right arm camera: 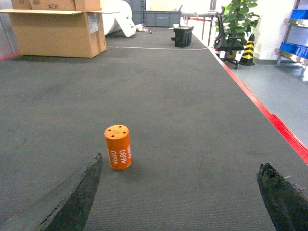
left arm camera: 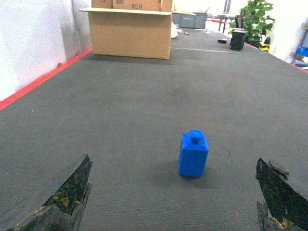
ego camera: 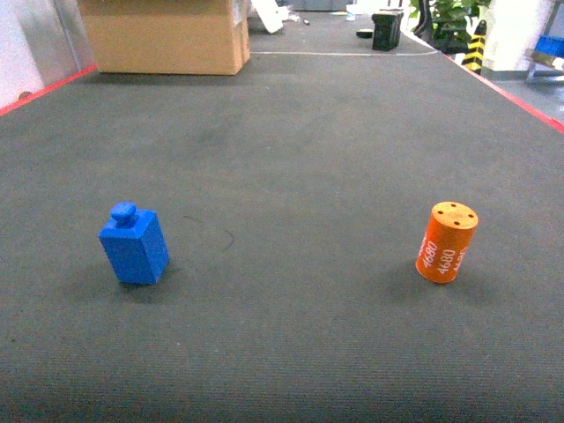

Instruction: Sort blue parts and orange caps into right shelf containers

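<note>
Nothing has been sorted yet, judging by how things lie. The blue part (ego camera: 134, 247) stands upright on the dark carpet (ego camera: 291, 176), and the orange cap (ego camera: 446, 242) stands upright well apart from it on the other side, its white lettering facing the robot. Neither is held, and no blue crate is close by in any view; only a glimpse of blue bins on a rack (right arm camera: 294, 48) shows far off past the red floor line, ahead and to the right of the right gripper.

The left gripper (left arm camera: 173, 202) is spread wide, its two worn fingers (left arm camera: 62, 197) at the bottom corners of its own camera's view. The blue part sits ahead of it, roughly between the jaws' lines but a little toward the right finger, still clear of both.

The right gripper (right arm camera: 178, 202) is likewise wide and empty. The orange cap stands ahead of it, close to the left finger (right arm camera: 77, 199) rather than centred, so I judge the arm needs to shift left before closing.

A cardboard box (ego camera: 167, 35) stands far ahead of the left gripper, well out of the way.

Left to do, then: both pickups, the carry to the shelf, and both drops.
</note>
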Robot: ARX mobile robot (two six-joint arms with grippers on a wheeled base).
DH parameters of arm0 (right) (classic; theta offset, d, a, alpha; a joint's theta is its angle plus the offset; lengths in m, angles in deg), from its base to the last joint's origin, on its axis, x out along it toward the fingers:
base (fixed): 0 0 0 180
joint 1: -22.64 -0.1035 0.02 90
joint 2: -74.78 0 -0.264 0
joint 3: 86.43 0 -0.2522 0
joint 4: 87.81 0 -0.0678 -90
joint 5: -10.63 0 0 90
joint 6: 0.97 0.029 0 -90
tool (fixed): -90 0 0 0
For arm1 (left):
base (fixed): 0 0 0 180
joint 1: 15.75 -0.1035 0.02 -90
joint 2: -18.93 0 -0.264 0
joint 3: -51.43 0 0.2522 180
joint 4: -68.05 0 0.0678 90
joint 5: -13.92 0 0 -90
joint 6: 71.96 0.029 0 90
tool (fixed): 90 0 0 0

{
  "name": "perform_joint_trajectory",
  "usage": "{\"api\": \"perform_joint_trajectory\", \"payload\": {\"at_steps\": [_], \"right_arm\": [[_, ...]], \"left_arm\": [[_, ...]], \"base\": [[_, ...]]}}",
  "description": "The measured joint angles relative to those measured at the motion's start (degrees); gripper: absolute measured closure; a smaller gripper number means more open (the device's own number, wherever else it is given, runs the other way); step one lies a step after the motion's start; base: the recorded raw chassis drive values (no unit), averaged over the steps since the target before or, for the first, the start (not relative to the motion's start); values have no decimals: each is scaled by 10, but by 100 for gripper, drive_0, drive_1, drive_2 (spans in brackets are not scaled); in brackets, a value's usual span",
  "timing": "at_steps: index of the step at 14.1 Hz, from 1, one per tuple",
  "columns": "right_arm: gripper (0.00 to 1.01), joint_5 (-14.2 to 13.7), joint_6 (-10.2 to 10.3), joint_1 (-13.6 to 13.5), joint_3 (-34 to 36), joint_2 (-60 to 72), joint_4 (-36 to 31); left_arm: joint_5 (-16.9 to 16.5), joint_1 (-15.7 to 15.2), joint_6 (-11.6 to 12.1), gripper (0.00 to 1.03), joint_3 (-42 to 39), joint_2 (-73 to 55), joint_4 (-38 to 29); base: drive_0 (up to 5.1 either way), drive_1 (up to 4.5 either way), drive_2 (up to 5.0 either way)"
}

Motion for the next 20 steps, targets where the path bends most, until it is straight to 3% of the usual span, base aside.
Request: {"api": "perform_joint_trajectory", "payload": {"at_steps": [20], "right_arm": [[3, 0, 0, 0, 0, 0, 0]], "left_arm": [[0, 0, 0, 5, 0, 0, 0]], "base": [[0, 0, 0]]}}
